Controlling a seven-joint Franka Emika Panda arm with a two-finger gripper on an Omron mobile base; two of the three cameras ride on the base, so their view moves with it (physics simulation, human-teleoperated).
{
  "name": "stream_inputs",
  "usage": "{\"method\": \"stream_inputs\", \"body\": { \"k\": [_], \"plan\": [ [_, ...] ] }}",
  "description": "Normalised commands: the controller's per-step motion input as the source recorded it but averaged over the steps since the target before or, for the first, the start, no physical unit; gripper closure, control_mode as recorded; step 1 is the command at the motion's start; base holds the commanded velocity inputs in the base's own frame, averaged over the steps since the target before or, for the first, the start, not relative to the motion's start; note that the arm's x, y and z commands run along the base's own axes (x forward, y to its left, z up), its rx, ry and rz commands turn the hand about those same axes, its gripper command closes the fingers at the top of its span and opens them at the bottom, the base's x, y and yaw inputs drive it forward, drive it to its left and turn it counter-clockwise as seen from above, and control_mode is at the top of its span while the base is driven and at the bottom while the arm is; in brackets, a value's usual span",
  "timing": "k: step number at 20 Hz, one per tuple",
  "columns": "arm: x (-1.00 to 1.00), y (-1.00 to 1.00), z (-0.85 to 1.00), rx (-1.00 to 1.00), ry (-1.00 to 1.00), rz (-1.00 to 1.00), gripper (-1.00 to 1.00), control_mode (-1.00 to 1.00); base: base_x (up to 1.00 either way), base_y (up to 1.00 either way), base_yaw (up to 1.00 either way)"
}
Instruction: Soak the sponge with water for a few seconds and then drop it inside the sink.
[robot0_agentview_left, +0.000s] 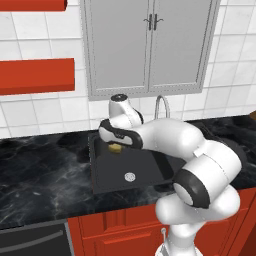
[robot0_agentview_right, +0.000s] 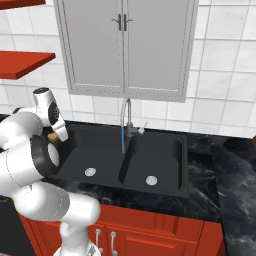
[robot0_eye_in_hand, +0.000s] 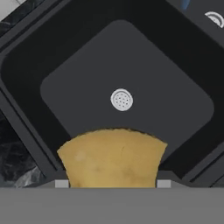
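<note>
While water runs, claw (robot0_eye_in_hand: 113, 186) holds sponge (robot0_eye_in_hand: 112, 158) (above sink (robot0_eye_in_hand: 78, 61)).

We find a domestic kitchen: a black double-basin sink (robot0_agentview_right: 165, 172) with a curved faucet (robot0_agentview_right: 126, 117) set into a dark marbled bench (robot0_agentview_right: 230, 180), white wall tiles (robot0_agentview_right: 225, 60), a grey two-door wall cabinet (robot0_agentview_right: 125, 45), red base cabinets (robot0_agentview_right: 165, 235) and red shelves (robot0_agentview_left: 35, 75).
</note>
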Motion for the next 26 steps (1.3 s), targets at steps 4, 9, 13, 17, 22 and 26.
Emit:
{"method": "stream_inputs", "body": {
  "k": [4,9,13,17,22,26],
  "plan": [
    [0.0,-0.15,0.0,-0.07,-0.04,-0.09,1.0,-1.0,0.0,0.0,0.0],
    [0.0,-0.17,0.0,-0.07,0.0,-0.1,1.0,-1.0,0.0,0.0,0.0],
    [0.0,-0.21,0.0,-0.07,0.0,-0.1,1.0,-1.0,0.0,0.0,0.0],
    [0.0,-0.22,0.0,-0.09,0.0,-0.1,1.0,-1.0,0.0,0.0,0.0],
    [0.0,-0.26,-0.04,-0.1,-0.03,-0.1,1.0,-1.0,0.0,0.0,0.0],
    [0.0,-0.22,-0.14,-0.11,-0.13,-0.1,1.0,-1.0,0.0,0.0,0.0]
  ]
}}
